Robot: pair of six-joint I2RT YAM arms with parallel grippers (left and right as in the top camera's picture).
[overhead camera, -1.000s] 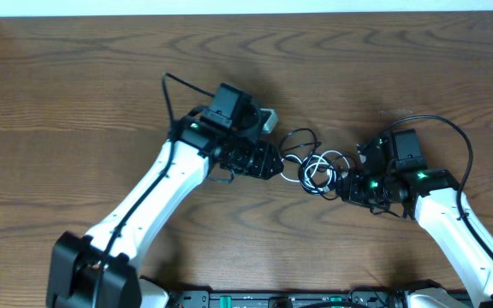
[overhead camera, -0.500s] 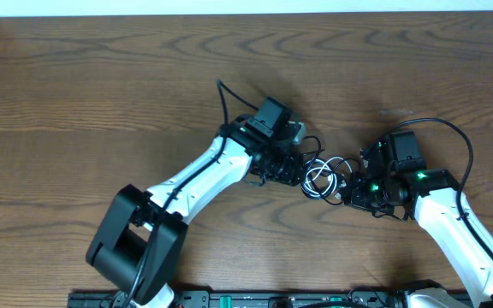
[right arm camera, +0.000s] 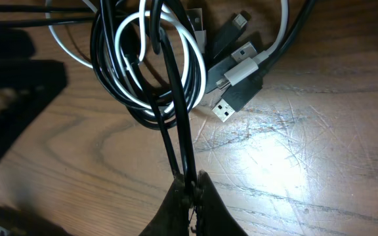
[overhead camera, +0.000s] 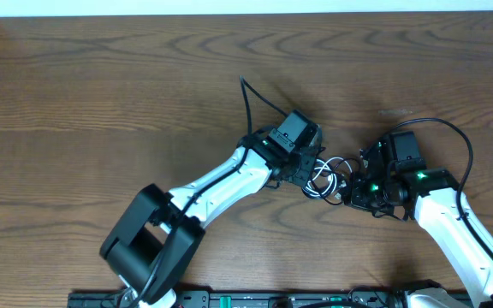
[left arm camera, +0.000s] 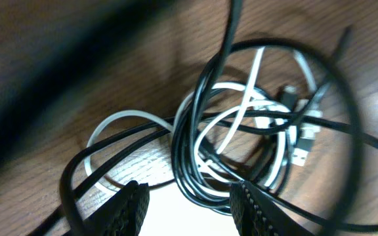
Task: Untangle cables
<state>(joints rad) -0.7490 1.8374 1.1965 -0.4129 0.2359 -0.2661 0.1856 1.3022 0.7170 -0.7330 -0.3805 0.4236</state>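
Note:
A tangle of thin black cables and one white cable (overhead camera: 323, 174) lies on the wooden table between my two grippers. In the left wrist view the black and white loops (left arm camera: 241, 131) sit just ahead of my left gripper (left arm camera: 189, 206), which is open with the lowest loops between its fingers. My left gripper (overhead camera: 308, 167) is at the tangle's left edge. My right gripper (right arm camera: 190, 190) is shut on two black cable strands (right arm camera: 176, 131) that run up into the loops. Small plug ends (right arm camera: 231, 92) lie beside the loops. My right gripper (overhead camera: 349, 190) is at the tangle's right.
The wooden table (overhead camera: 101, 103) spreads around the arms. A thicker black wire (overhead camera: 452, 137) loops over the right arm, and another (overhead camera: 251, 94) rises from the left wrist. The table's far edge meets a white wall (overhead camera: 229, 7).
My left arm has swung right across the table, and its gripper has reached the left side of the tangle. The right arm and its hold have stayed put.

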